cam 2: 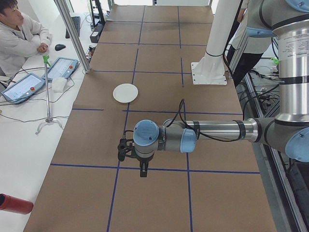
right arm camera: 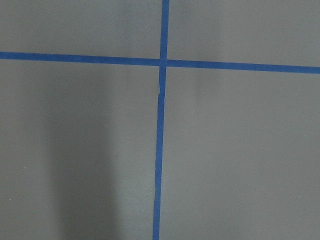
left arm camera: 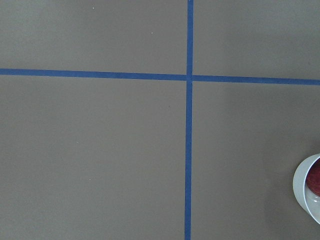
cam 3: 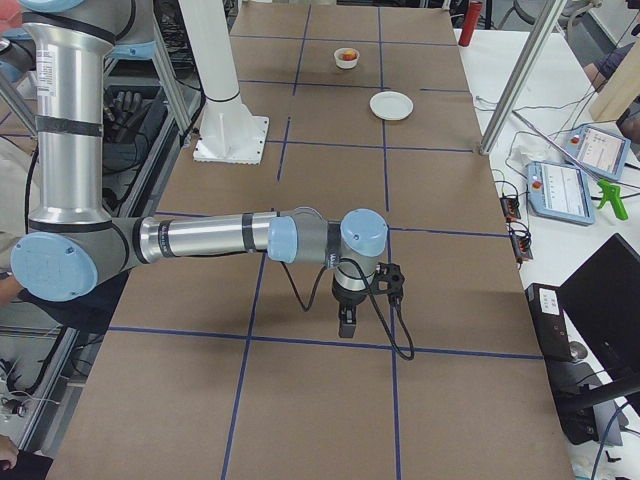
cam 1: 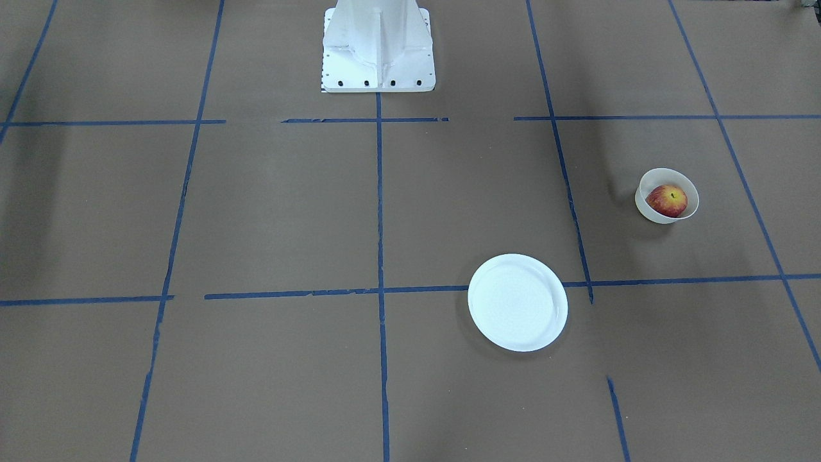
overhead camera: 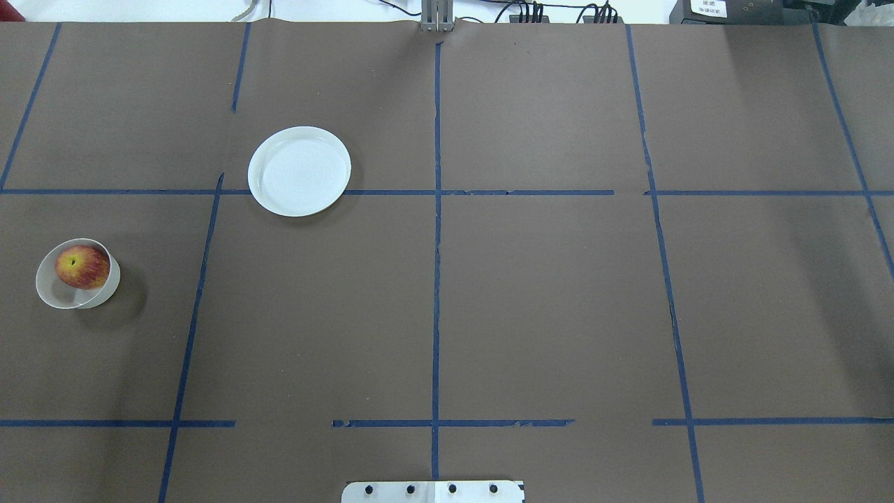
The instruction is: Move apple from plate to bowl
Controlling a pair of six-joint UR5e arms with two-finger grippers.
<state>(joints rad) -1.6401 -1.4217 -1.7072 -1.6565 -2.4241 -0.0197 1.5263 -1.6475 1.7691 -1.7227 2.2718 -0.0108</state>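
Fingers on left gripper: can't tell if spread or closed, only a side cam catches them. Same story w/ right gripper. Nothing shows in either, tho that's a read from far off.

Apple sits inside bowl, stem dimple up, filling most of it. Plate is bare and well apart from bowl. So the move looks done, imo.

What can go wrong now? Mostly the left gripper. Its wrist cam shows bowl's rim right at the frame edge, so I judge it hangs not far from bowl. Any low sweep toward bowl could clip the rim. Bowl looks small and light, so it prob slides or tips, and a round apple rolls off fast.

Apple is a snug fit too. A re-grasp attempt would likely jam fingers vs. the wall and drag bowl along.

Right gripper hangs well apart from bowl, so little threat there.

Safest call, I'd say: lift straight up and pull away from bowl, w/ no sideways travel at low height.
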